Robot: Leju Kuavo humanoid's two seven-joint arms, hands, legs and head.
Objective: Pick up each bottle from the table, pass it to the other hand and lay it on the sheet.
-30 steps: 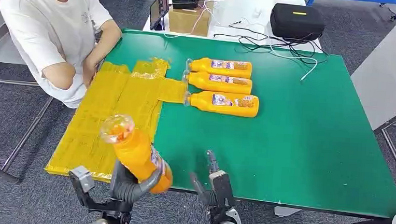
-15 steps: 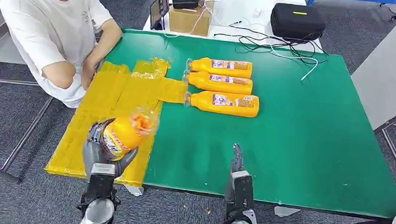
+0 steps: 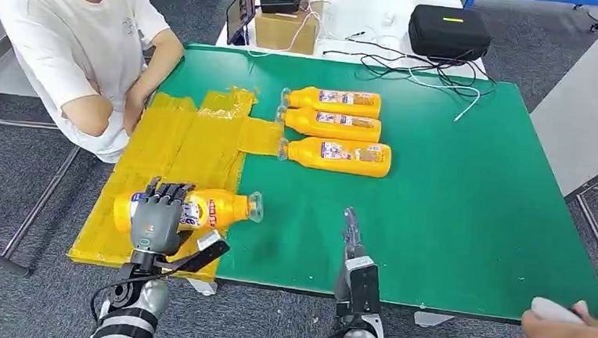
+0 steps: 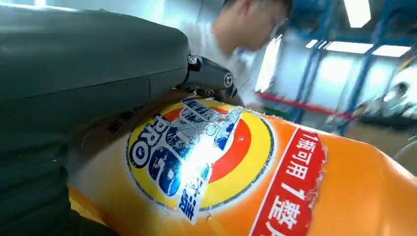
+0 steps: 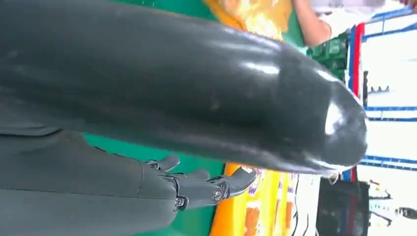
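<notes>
Sideways, glossy orange bottle (image 3: 199, 208) under left hand (image 3: 156, 221), crinkled yellow sheet (image 3: 173, 155)

Grey robot hand (image 3: 157, 217), dark fingers, silver ribbed forearm

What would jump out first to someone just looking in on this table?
The left hand grips an orange bottle on its side just above the yellow sheet, cap toward the table's middle. Further back, three more orange bottles lie side by side on the green table, caps at the sheet's edge. A person in a white shirt sits at the table's far left corner.
</notes>
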